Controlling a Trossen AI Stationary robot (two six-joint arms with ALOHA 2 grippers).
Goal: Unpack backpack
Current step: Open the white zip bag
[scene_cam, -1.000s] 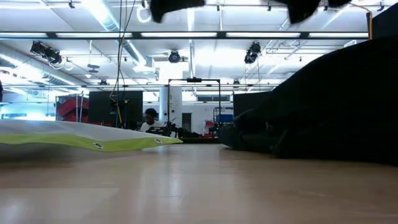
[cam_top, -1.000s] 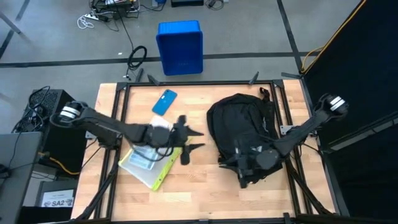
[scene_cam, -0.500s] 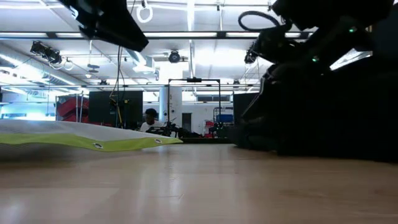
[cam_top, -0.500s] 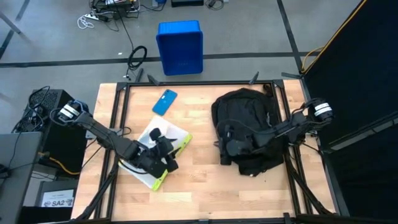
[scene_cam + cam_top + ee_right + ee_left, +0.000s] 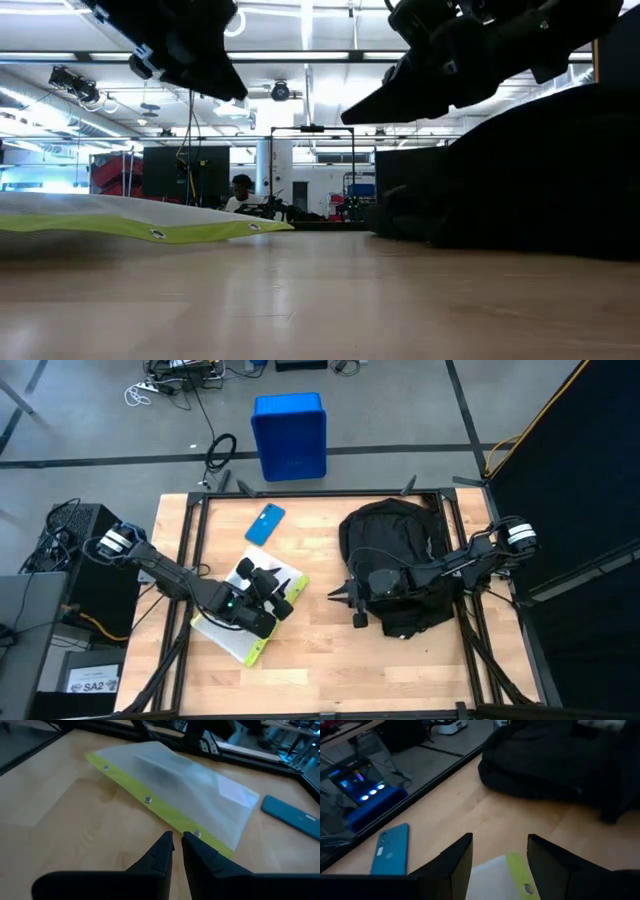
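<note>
**Lying at the table's three-o'clock side: the backpack, with both grippers apart from it**

Resting on the wooden table, the black backpack fills the three-o'clock half of the top, its bulk running from near the twelve-o'clock edge down past the middle. In the low view it is the dark mound on the right side of the boards.

At the backpack's nine-o'clock edge hangs the right gripper, its arm lying across the bag from the three-o'clock side. Its two dark fingers are drawn nearly together with only a thin slit between them, and nothing is held.

Farther toward nine o'clock lies a clear pouch with a yellow-green border, studs along the border. The left gripper sits over that pouch, its fingers set a moderate way apart with nothing between them, pointing toward the backpack.

At about eleven o'clock on the table lies a blue phone, flat on the wood. Beyond the table's twelve-o'clock edge, on the floor, stands a blue bin.
</note>
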